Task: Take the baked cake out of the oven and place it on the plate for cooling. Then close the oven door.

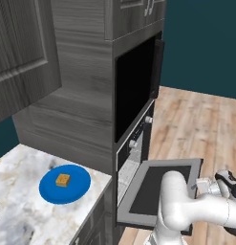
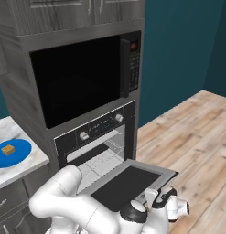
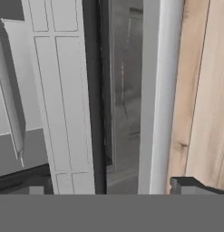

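Jaw state cannot be told, gripper (image 2: 171, 201) seen at oven door's (image 2: 126, 183) outer edge | oven door dropped open | baked cake (image 1: 62, 180) seen resting on plate (image 1: 76, 189), left of oven (image 2: 98, 137)

The tabletop (image 1: 24, 162) looks like polished marble, white with grey and tan veining. On it, near its oven-side edge, the plate (image 1: 76, 189) is a smooth, matt bright blue, and the baked cake (image 1: 62, 180) on it has a dull orange-brown crust. The cabinets (image 1: 81, 72) show grey wood grain with a matt finish. The oven door (image 2: 128, 183) has a pale brushed-metal frame around a flat matt black pane, and its handle (image 3: 161, 90) reads as smooth, satin silver metal. The oven (image 2: 94, 130) has a dark matt panel with pale knobs. The floor (image 2: 196, 132) is light planked wood.
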